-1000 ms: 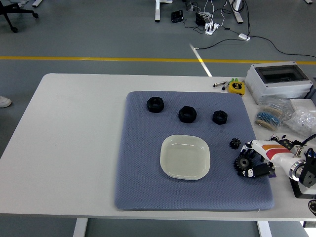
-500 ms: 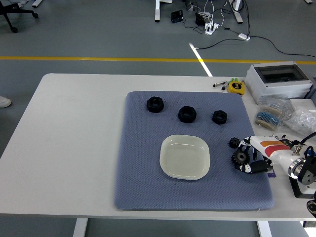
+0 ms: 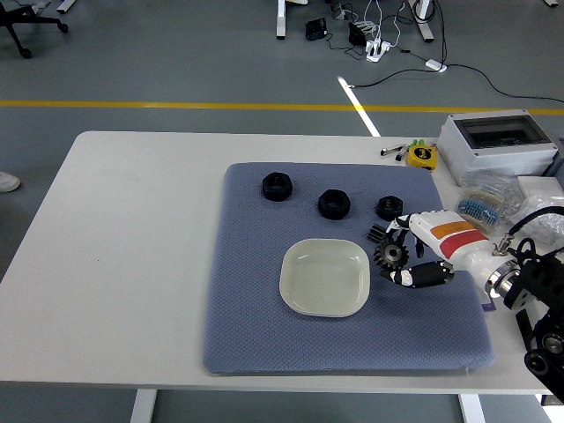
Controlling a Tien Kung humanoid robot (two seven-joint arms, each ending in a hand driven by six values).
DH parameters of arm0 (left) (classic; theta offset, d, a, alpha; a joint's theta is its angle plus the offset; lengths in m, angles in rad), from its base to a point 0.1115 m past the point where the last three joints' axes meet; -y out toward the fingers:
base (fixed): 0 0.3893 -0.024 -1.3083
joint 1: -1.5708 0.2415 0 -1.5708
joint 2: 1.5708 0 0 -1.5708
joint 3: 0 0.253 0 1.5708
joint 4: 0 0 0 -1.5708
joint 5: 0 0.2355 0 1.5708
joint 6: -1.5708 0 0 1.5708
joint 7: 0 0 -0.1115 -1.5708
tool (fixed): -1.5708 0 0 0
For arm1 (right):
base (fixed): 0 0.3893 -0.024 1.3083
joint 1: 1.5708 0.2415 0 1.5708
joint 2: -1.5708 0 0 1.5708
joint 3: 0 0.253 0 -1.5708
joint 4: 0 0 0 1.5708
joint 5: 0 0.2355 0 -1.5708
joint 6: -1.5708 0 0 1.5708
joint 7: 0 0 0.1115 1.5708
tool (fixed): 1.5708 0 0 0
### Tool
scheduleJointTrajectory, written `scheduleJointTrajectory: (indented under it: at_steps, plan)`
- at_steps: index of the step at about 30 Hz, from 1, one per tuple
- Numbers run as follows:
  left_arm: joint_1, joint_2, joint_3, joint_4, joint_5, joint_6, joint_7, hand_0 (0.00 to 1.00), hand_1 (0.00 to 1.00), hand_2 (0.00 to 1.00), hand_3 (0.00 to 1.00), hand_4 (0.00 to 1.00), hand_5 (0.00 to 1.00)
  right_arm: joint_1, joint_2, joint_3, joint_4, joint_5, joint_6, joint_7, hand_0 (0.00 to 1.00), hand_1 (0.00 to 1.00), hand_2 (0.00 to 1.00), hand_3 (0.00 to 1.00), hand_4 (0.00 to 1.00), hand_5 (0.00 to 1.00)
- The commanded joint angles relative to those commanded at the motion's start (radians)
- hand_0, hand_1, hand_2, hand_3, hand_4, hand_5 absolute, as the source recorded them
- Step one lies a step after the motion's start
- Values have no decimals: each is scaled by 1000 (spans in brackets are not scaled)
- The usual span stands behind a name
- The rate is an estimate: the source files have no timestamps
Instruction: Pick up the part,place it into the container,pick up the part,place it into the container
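My right hand (image 3: 401,258) comes in from the right over the blue-grey mat (image 3: 256,300), just right of the pale square dish (image 3: 324,278). Its fingers are curled around a black gear (image 3: 389,256), held slightly above the mat near the dish's right rim. A smaller black gear (image 3: 377,233) sits right by the upper fingertips; I cannot tell whether it touches them. Three black nuts (image 3: 276,186) (image 3: 334,203) (image 3: 389,208) lie in a row at the mat's far side. The dish holds nothing. The left arm is out of sight.
A grey lidded box (image 3: 498,145), a yellow tape measure (image 3: 423,155) and clear bags of small parts (image 3: 483,207) stand on the table's right side. The bare white table (image 3: 132,238) stretches left of the mat.
The right hand closed on the larger gear, lifted it and carried it left toward the dish. The smaller gear has also shifted left and up, staying by the fingertips.
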Motion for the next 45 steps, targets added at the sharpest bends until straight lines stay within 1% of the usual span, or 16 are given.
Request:
scheduleJointTrajectory:
  at_steps: [1,4,6,8,12,16,22,23,28,29,34,35,38,41,42,45]
  plan:
    - [0,0,0,0,0,0,0,704,647,672,581,672,628,5,2,-4,-1,1,1,-1,107,252,356,453,783,181]
    - [1,1,3,0,-5,1,-1,704,647,672,581,672,628,39,10,-26,-22,7,26,-11,107,252,356,453,783,181]
    - [3,3,6,1,-12,3,-3,703,647,672,581,673,630,45,7,-23,-31,-1,42,-21,109,251,358,459,778,191]
    - [5,4,2,1,-10,3,-3,703,647,672,581,673,630,45,2,-20,-31,-1,47,-26,109,251,358,459,778,191]
    - [15,6,-6,4,-8,5,-1,703,646,670,580,673,630,50,-4,-27,-20,3,50,-30,108,253,362,460,772,202]
    - [16,6,-15,4,10,0,4,703,646,670,580,673,630,69,-1,-66,-11,16,48,-30,108,253,362,460,772,202]
    - [18,5,-18,5,11,1,5,703,647,671,580,672,629,110,23,-157,-9,43,41,-26,113,263,368,464,763,213]
    - [19,6,-17,5,8,2,5,703,647,672,580,673,630,118,32,-174,-17,51,36,-23,126,282,387,467,754,227]
    - [20,5,-15,5,4,2,4,703,647,672,580,673,630,160,77,-242,-89,96,-2,-10,126,282,387,467,754,227]
    - [20,5,-15,5,3,2,4,703,647,671,581,672,629,173,89,-257,-111,99,-14,-9,144,325,421,475,719,270]
    - [19,6,-15,4,2,2,3,703,647,671,581,672,629,215,121,-288,-183,92,-35,-8,144,325,421,475,719,270]
    - [19,6,-15,4,2,2,4,703,647,670,581,673,630,218,123,-290,-188,91,-36,-8,153,368,470,511,795,303]
    - [19,6,-17,4,5,2,4,703,647,670,581,673,630,234,133,-296,-213,84,-27,-4,153,368,470,511,795,303]
    - [19,6,-17,4,6,1,5,703,647,670,581,673,630,242,139,-302,-228,75,-1,-1,153,368,470,511,795,303]
    - [19,7,-17,4,6,1,5,703,646,670,581,673,630,243,139,-304,-231,73,3,0,169,405,549,642,935,347]
    - [19,6,-18,4,7,1,5,703,646,670,581,673,630,244,142,-311,-242,65,8,8,169,405,549,642,935,347]
